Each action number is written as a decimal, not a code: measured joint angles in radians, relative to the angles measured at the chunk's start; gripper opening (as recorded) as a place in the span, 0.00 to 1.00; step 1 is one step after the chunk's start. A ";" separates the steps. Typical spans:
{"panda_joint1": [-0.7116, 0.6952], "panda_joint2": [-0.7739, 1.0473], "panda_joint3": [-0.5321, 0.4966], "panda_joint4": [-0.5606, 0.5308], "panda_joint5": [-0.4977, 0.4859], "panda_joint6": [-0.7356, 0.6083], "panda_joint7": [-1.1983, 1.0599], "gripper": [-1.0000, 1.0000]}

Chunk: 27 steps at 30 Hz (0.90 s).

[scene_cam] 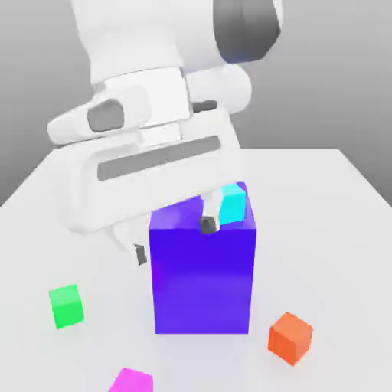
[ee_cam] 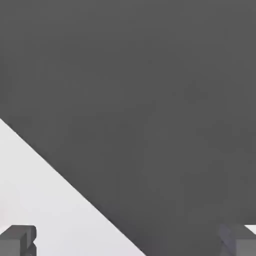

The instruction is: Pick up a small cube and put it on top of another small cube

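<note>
Currently I read the tool (scene_cam: 174,239) as standing with its fingers apart, holding nothing; one fingertip (scene_cam: 207,224) sits over the top of the tall blue block (scene_cam: 203,283), the other (scene_cam: 140,255) beside the block toward the exterior view's left. A small cyan cube (scene_cam: 232,204) rests on the blue block's top, near that fingertip. On the white worktop (scene_cam: 337,253) I see a green cube (scene_cam: 66,305), an orange cube (scene_cam: 290,337) and a magenta cube (scene_cam: 130,380), each well apart. All cubes are plain and single-coloured.
</note>
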<state>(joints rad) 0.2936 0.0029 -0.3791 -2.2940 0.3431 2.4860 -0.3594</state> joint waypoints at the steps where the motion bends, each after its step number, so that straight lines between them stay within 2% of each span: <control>1: -0.004 0.029 0.001 0.000 0.009 0.008 -0.041 0.50; 7: -0.038 0.192 0.014 -0.003 0.026 0.064 -0.261 0.50; 14: -0.078 0.353 0.018 -0.013 -0.049 0.148 -0.449 0.50; 18: -0.137 0.492 0.087 0.016 0.008 0.249 -0.522 0.50; 19: -0.151 0.520 0.104 0.023 0.023 0.269 -0.534 0.00; 25: -0.158 0.534 0.113 0.027 0.031 0.277 -0.540 0.00; 27: -0.136 0.496 0.087 0.017 0.010 0.249 -0.526 0.00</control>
<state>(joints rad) 0.1571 0.4986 -0.2923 -2.2769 0.3534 2.7351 -0.8849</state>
